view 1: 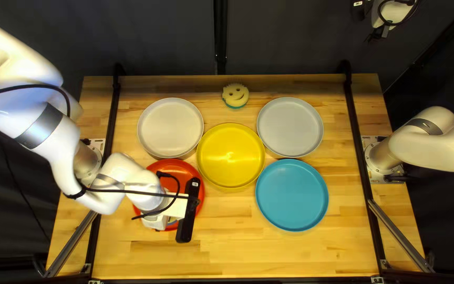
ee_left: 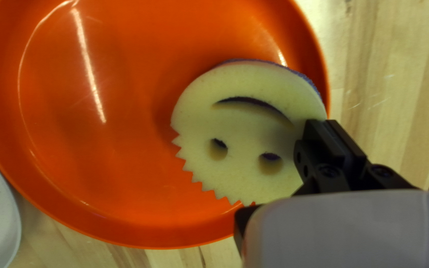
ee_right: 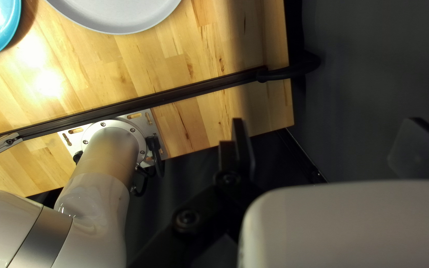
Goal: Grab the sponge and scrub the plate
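Nearest in the top left view, the left end effector (view 1: 158, 218) works at the round glossy red plate (view 1: 148, 176) on the light wooden tabletop (view 1: 227, 257). Its two black fingers are drawn close together, pinching the rim of the round yellow foam sponge with the purple layer (ee_left: 234, 124), which is over one side of the red plate. A little farther are the round blue plate (view 1: 291, 194) and, beside it, the round yellow plate (view 1: 230, 155). Beyond stand the round white plate (view 1: 170, 128) and the round grey plate (view 1: 290, 127), making five plates. The second of two sponges, a yellow smiling one with a teal layer (view 1: 235, 93), sits near the far edge. Farthest, before the dark curtain (view 1: 153, 37), hangs the right end effector (view 1: 390, 14), its fingers wide apart and holding nothing. The left wrist view alone shows the held sponge's cut-out smile, two eye holes and toothed edge clearly; in the top left view the left arm (view 1: 53, 137) mostly hides it. The right wrist view shows the right end effector's spread clearly, with parts of only two plates, blue and grey, and neither sponge.
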Controlling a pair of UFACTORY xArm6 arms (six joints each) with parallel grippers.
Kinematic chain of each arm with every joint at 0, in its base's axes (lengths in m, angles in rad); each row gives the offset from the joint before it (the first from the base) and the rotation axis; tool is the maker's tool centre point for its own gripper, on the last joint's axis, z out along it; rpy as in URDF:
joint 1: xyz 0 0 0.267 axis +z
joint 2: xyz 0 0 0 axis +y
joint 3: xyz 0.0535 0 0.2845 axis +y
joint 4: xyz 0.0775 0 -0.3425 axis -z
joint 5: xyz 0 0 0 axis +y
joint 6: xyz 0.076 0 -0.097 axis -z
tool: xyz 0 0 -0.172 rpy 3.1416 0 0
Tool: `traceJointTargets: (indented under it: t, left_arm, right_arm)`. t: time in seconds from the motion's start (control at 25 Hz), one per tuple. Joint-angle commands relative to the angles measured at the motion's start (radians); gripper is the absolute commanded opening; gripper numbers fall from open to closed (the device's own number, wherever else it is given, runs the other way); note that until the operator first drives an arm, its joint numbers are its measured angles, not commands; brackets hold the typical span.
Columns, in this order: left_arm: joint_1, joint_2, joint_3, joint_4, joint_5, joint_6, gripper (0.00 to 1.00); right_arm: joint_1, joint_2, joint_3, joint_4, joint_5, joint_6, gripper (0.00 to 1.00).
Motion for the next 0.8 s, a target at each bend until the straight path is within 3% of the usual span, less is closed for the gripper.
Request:
traceJointTargets:
  t: [0.04, 0.24, 0.8]
  left_arm:
    - [0.047, -0.005, 0.011, 0.012, 0.004, 0.035, 0.00]
    - [0.103, -0.012, 0.002, 0.041, 0.029, 0.055, 0.00]
    - [0.149, -0.135, -0.137, 0.195, 0.356, -0.038, 0.00]
  right_arm:
    - [0.000, 0.000, 0.000, 0.000, 0.000, 0.000, 1.00]
    - [0.000, 0.000, 0.000, 0.000, 0.000, 0.000, 1.00]
    - [0.000, 0.000, 0.000, 0.000, 0.000, 0.000, 1.00]
